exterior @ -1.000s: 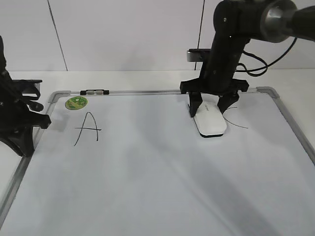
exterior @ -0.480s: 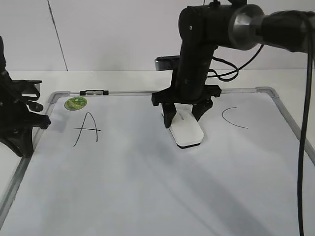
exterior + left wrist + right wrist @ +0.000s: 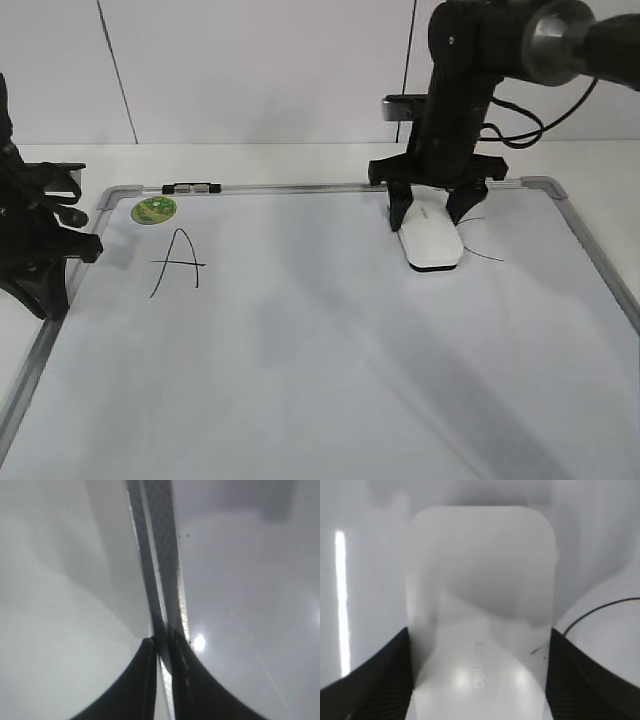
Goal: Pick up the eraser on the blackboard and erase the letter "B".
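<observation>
The white eraser (image 3: 432, 243) lies flat on the blackboard (image 3: 300, 350), a white dry-erase board, at its upper right. My right gripper (image 3: 428, 220) is shut on the eraser's two long sides. In the right wrist view the eraser (image 3: 480, 605) fills the space between the jaws (image 3: 480, 680). No letter "B" shows on the board. The eraser's right edge touches the black "C" (image 3: 487, 256), whose line also shows in the right wrist view (image 3: 600, 611). My left gripper (image 3: 160, 645) is shut over the board's left frame (image 3: 165, 555).
A black "A" (image 3: 178, 262) is at the upper left, with a round green magnet (image 3: 155, 209) above it. A small black clip (image 3: 192, 187) sits on the top frame. The left arm (image 3: 40, 240) stands by the left edge.
The right gripper slid the eraser left to the middle of the board, then back right beside the "C". The left arm has not moved.
</observation>
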Robot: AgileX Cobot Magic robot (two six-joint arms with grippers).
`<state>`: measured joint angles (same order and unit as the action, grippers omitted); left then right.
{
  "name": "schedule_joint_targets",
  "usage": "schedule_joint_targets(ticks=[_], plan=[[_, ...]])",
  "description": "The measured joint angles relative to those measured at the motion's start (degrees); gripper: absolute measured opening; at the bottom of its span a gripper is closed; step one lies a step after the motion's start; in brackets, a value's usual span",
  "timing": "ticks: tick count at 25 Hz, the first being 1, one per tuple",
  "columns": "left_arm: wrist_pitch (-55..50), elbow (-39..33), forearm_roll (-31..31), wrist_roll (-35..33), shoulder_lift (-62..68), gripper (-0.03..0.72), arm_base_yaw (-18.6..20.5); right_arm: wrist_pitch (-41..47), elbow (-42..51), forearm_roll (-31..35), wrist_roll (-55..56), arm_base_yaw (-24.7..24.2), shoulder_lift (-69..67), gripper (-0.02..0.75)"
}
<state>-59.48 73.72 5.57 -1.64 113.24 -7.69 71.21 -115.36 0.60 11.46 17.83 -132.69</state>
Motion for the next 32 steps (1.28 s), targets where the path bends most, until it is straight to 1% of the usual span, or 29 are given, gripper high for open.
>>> schedule_joint_targets(ticks=[4, 11, 17, 20, 27, 32], plan=[[0.00, 0.00, 0.00, 0.00, 0.00, 0.045, 0.00, 0.00, -0.10, -0.04, 0.00, -1.28, 0.00, 0.535], [-0.13, 0.00, 0.00, 0.00, 0.00, 0.045, 0.00, 0.00, -0.10, 1.56, -0.22, -0.24, 0.00, 0.535], [-0.13, 0.00, 0.11, 0.00, 0.00, 0.045, 0.00, 0.00, -0.10, 3.05, -0.34, 7.11, 0.00, 0.535], [-0.13, 0.00, 0.11, 0.00, 0.00, 0.045, 0.00, 0.00, -0.10, 4.83, -1.08, 8.70, 0.00, 0.535], [-0.26, 0.00, 0.11, 0.00, 0.00, 0.046, 0.00, 0.00, -1.14, 6.39, -1.54, 8.35, -0.25, 0.535], [-0.26, 0.00, 0.11, 0.00, 0.00, 0.046, 0.00, 0.00, -1.14, 3.95, -2.31, 8.35, 3.95, 0.535]])
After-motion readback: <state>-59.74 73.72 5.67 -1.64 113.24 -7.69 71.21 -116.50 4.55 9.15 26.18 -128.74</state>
